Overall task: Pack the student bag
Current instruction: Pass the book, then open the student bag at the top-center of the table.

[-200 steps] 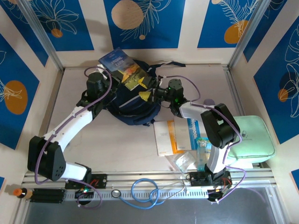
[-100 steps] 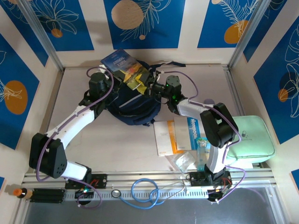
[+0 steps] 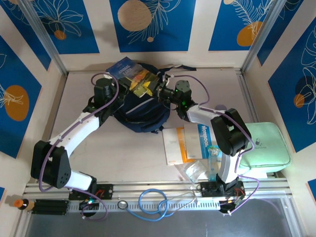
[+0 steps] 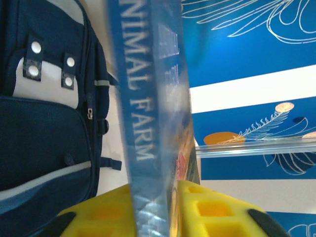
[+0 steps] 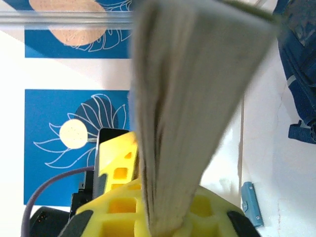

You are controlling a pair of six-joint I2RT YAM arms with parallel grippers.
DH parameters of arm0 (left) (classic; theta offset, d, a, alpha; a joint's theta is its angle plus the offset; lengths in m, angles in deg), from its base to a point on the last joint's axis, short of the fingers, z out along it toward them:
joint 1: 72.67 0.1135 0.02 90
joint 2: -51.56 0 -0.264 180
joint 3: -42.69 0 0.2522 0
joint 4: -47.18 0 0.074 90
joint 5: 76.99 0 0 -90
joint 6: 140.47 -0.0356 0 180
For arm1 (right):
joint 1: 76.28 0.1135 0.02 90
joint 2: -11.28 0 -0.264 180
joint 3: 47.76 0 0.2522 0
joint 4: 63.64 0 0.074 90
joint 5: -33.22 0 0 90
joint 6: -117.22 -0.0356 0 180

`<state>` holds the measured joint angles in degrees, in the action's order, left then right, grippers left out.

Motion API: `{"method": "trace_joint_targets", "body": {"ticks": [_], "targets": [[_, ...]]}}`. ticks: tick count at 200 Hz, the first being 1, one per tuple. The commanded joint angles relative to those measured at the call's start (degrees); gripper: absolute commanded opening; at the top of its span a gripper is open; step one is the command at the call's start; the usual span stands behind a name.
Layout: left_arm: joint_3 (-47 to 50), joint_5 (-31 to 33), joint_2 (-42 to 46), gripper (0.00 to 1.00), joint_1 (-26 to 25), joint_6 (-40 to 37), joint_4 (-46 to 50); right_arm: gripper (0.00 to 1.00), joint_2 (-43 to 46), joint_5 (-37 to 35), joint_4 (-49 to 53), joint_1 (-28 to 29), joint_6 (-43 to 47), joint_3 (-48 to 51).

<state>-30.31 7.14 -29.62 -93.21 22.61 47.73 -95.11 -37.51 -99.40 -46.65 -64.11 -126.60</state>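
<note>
While holding the book [image 3: 132, 75] clamped in the right gripper [image 5: 163, 202], with the left gripper [image 4: 155, 205] astride its spine (tight or loose, cannot tell), treat the bag [image 3: 140, 111] just under the fingers [image 4: 98, 212] as soft and floppy, likely best taken at its mouth edge.

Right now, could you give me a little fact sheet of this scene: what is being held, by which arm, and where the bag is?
held thing: book, blue, titled Animal Farm, above the far end of the bag
bag: dark navy, lying flat
right gripper: shut on the book's page edge
left gripper: book's spine between its fingers, grip unclear
nearby: green case, booklets
</note>
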Motion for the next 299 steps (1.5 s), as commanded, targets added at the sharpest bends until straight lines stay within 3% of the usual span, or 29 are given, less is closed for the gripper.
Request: {"method": "trace_joint_targets", "body": {"ticks": [1, 32, 73, 92, 123, 144, 170, 226, 299], "targets": [[-0.1, -4.0, -0.5, 0.42, 1.0, -4.9, 1.3, 0.00, 3.1, -2.6, 2.5, -1.5, 7.2, 1.4], [-2.5, -6.3, -2.7, 0.74, 1.2, -18.4, 9.1, 0.00, 7.8, -3.8, 6.1, -3.4, 14.4, 5.3], [-6.0, -4.1, -6.4, 0.92, 0.5, -35.1, 21.5, 0.00, 15.9, -3.1, 15.9, -7.9, 24.4, 10.2], [-8.2, -2.7, -8.1, 0.96, -1.0, -43.7, 25.8, 0.00, 21.1, -4.7, 23.8, -9.9, 30.5, 11.8], [-11.4, -0.4, -11.8, 0.93, -4.2, -56.7, 31.2, 0.00, 28.6, -9.8, 35.2, -12.0, 39.4, 12.9], [-13.6, 0.2, -14.5, 0.91, -6.0, -63.1, 33.6, 0.00, 30.4, -10.7, 38.8, -13.5, 41.5, 12.3], [-18.9, 5.5, -19.0, 0.90, -9.2, -69.5, 39.6, 0.00, 31.3, -11.1, 40.0, -14.6, 41.7, 12.3], [-32.0, 12.9, -31.4, 0.79, -13.6, -75.6, 50.6, 0.00, 32.5, -13.3, 42.3, -15.2, 40.2, 12.9], [-43.6, 18.5, -41.2, 0.66, -14.0, -76.6, 60.2, 0.00, 35.9, -13.3, 43.3, -18.8, 44.4, 13.2]]}}
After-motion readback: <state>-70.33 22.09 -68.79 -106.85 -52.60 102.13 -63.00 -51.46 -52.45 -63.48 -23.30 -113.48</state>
